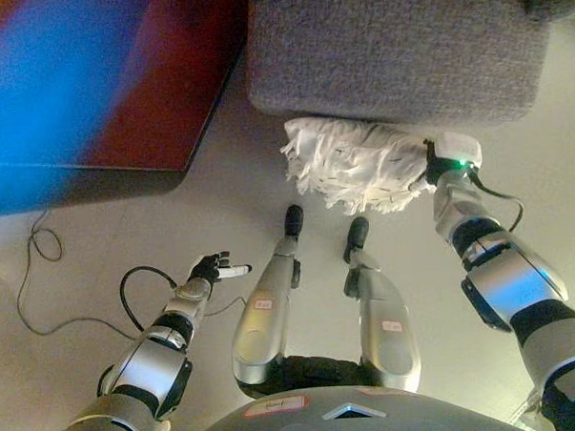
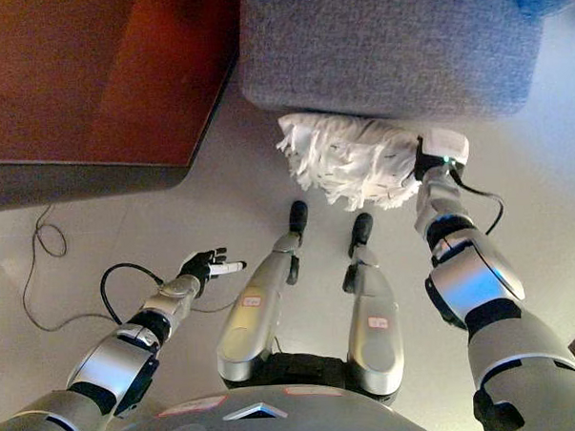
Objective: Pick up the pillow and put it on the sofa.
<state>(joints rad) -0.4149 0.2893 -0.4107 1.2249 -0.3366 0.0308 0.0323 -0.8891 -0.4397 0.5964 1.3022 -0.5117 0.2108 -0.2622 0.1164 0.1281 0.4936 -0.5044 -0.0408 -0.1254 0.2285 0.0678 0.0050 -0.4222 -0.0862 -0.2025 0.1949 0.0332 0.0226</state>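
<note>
A white fringed pillow (image 1: 357, 163) lies on the pale floor against the front of the grey sofa (image 1: 395, 49). My right hand (image 2: 425, 164) is at the pillow's right end, its fingers hidden against the fabric. Over the floor at the lower left my left hand (image 1: 212, 268) hangs open with fingers spread, well away from the pillow.
A dark red-brown low table (image 2: 100, 80) fills the upper left, its edge next to the sofa's left corner. A thin grey cable (image 1: 37, 274) trails over the floor at the left.
</note>
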